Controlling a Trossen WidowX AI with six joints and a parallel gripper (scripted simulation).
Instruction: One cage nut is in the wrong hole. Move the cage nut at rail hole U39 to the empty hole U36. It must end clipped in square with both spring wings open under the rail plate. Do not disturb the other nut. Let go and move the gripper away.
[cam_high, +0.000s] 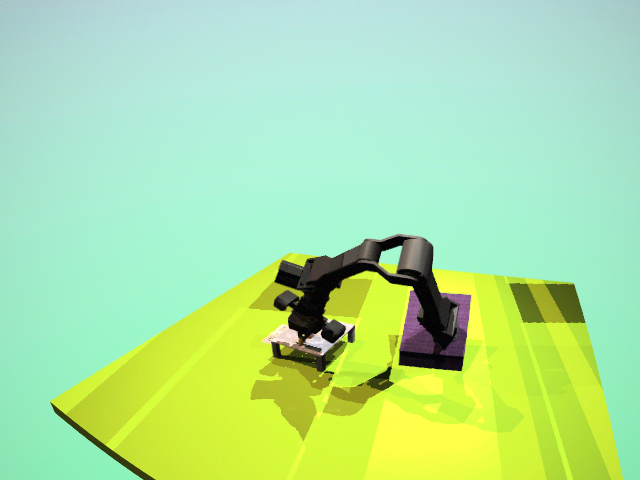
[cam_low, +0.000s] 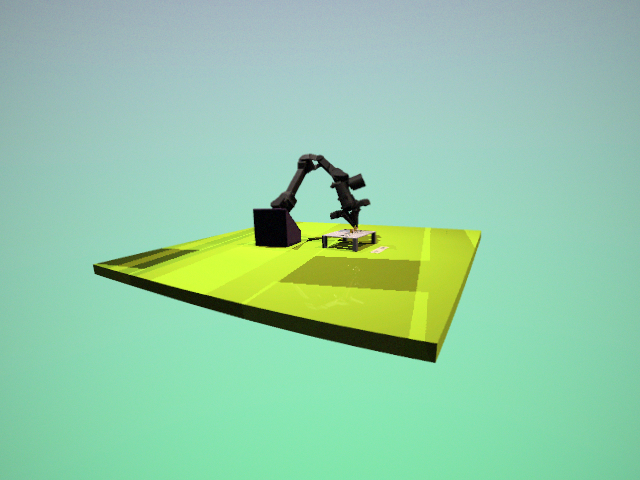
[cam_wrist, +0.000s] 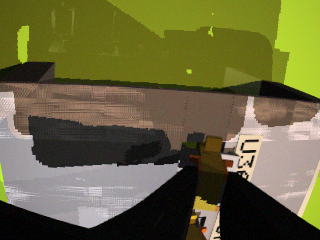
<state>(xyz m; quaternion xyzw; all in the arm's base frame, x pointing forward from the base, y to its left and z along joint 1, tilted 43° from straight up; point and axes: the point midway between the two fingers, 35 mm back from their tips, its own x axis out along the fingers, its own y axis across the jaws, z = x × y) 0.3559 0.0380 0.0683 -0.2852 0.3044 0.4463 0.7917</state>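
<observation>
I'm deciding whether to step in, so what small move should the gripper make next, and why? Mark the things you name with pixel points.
Probably a slight, slow lowering, keeping hold, to seat the nut squarely. The gripper (cam_high: 303, 338) (cam_low: 355, 225) (cam_wrist: 208, 180) is shut on a brass-coloured cage nut (cam_wrist: 212, 167) beside the label starting "U3" (cam_wrist: 248, 152), just over the rail plate (cam_high: 327, 349) (cam_low: 336, 234) (cam_wrist: 75, 187); whether its wings are through isn't visible.
</observation>
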